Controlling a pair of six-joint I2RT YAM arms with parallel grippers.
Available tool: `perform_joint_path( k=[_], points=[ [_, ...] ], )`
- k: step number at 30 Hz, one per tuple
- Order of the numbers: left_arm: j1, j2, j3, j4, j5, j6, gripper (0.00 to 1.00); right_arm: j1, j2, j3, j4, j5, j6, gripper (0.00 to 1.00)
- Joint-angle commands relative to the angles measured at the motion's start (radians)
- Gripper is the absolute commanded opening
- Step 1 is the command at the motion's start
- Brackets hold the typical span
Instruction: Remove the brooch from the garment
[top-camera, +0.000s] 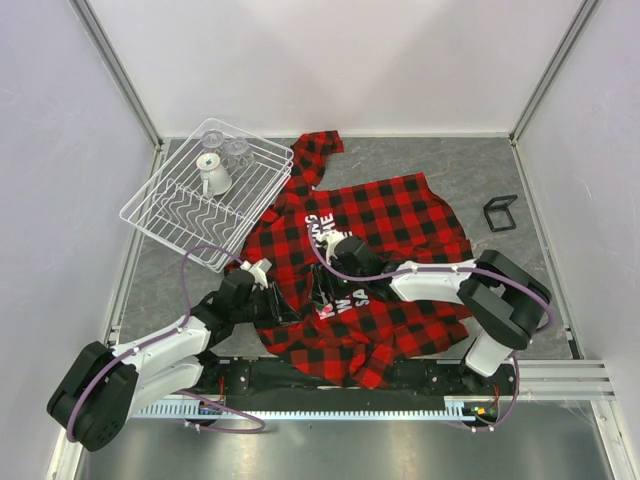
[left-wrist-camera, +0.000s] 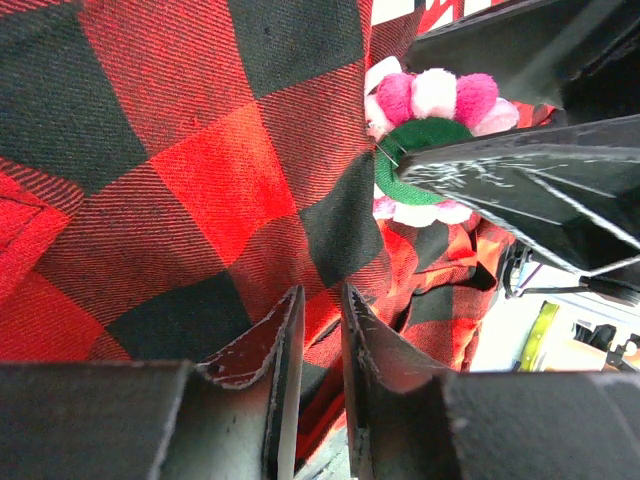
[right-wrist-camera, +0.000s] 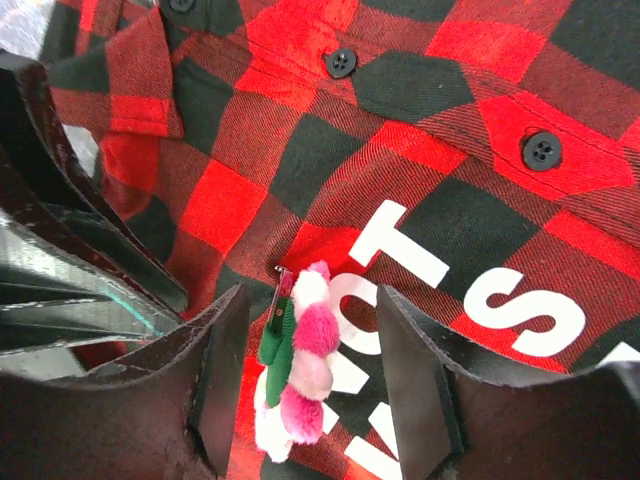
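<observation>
The red-and-black plaid garment (top-camera: 390, 215) lies spread on the grey table, its white lettering facing up. The brooch (right-wrist-camera: 310, 350), a ring of pink and white pompoms on a green backing, stands on edge against the cloth, its pin end at the fabric. My right gripper (right-wrist-camera: 312, 300) is open, with the brooch in the gap between its fingers and touching neither one. In the left wrist view the brooch (left-wrist-camera: 430, 110) sits beside a dark right finger (left-wrist-camera: 540, 190). My left gripper (left-wrist-camera: 320, 295) is shut on a fold of the garment (left-wrist-camera: 200, 180) just left of the brooch.
A white wire dish rack (top-camera: 170, 215) stands at the back left, holding a white cup (top-camera: 213, 175) and clear glasses. A small black frame (top-camera: 500, 213) lies at the right of the table. Both grippers (top-camera: 290, 305) (top-camera: 330, 285) are close together over the shirt's front left part.
</observation>
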Motion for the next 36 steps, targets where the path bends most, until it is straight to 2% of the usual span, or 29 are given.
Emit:
perform_joint_path(
  k=[1, 7, 11, 16, 21, 36],
  points=[
    [0.003, -0.011, 0.035, 0.014, 0.041, 0.006, 0.28, -0.003, 0.045, 0.061, -0.072, -0.056, -0.075, 0.59],
    [0.003, -0.017, 0.030, 0.009, 0.036, 0.008, 0.27, -0.002, 0.061, 0.069, -0.080, -0.059, -0.076, 0.52],
    [0.003, -0.019, 0.029, 0.011, 0.035, 0.009, 0.27, -0.002, 0.060, 0.064, -0.071, -0.059, -0.064, 0.50],
    [0.003, -0.017, 0.024, 0.009, 0.033, 0.009, 0.27, -0.008, 0.037, 0.066, -0.054, -0.076, -0.012, 0.61],
    [0.003, -0.019, 0.023, 0.014, 0.033, 0.008, 0.27, -0.025, 0.037, 0.081, -0.058, -0.090, 0.011, 0.63],
    [0.003, -0.022, 0.012, 0.022, 0.036, 0.005, 0.27, -0.048, 0.065, 0.092, -0.077, -0.087, 0.019, 0.52]
  ],
)
